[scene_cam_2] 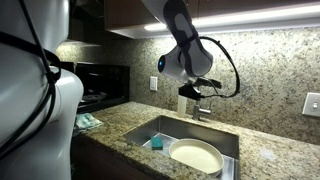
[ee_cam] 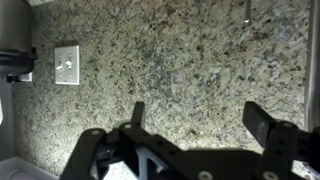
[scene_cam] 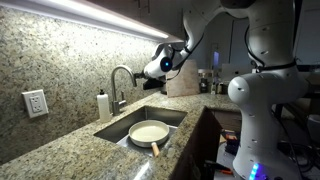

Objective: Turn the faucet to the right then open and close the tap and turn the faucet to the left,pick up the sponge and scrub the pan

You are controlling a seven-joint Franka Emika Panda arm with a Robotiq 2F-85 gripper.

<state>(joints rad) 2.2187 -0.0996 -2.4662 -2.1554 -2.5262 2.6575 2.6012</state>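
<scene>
Holding fingers [ee_cam: 262, 122] apart, gripping nothing. Hovering with faucet [scene_cam: 121, 78] near the fingers, pan [scene_cam: 149, 132] and sponge [scene_cam_2: 156, 143] well below them.

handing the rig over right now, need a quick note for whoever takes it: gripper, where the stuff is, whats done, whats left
Gripper: open and empty, up in the air facing the granite backsplash, near the faucet but apart from it.
Pan: lies flat in the sink, handle toward the front edge.
Sponge: in the sink beside the pan, not picked up.
Done: nothing that the views can confirm.
Left: probably the faucet turns and the tap; then certainly pick up the sponge and scrub the pan.
</scene>
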